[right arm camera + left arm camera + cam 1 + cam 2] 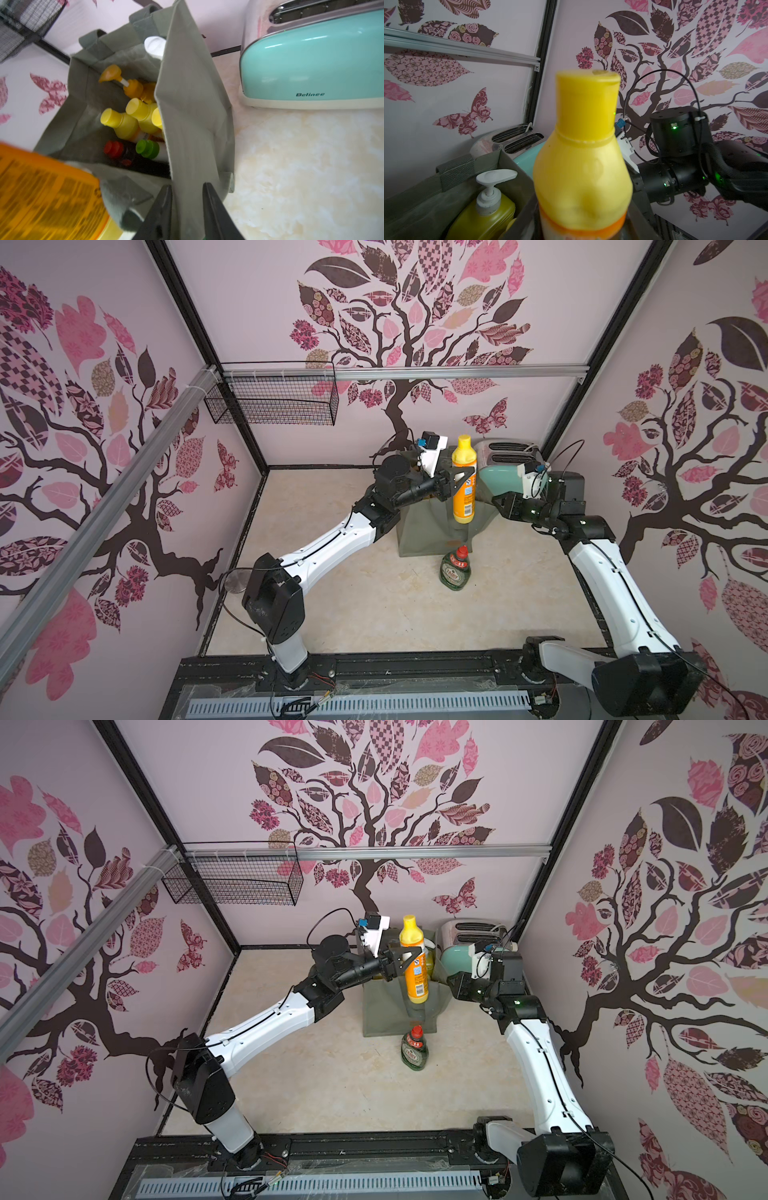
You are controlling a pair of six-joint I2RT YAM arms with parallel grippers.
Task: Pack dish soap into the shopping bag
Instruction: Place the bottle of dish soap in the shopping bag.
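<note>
An orange dish soap bottle (464,493) with a yellow cap hangs upright over the front of the grey-green shopping bag (419,531), and my left gripper (460,477) is shut on its upper body. The right wrist view looks into the shopping bag (187,99): an orange pump bottle (133,87), yellow-capped bottles (122,122), a red cap (113,148) and a green cap (147,148) stand inside. My right gripper (187,188) is closing on the bag's right wall. A green Fairy bottle (456,570) stands on the table in front of the bag.
A mint and chrome toaster (505,472) stands right behind the bag, next to the right wrist. A black wire basket (270,402) hangs on the back-left wall. The marble table (374,605) stretches toward the front rail.
</note>
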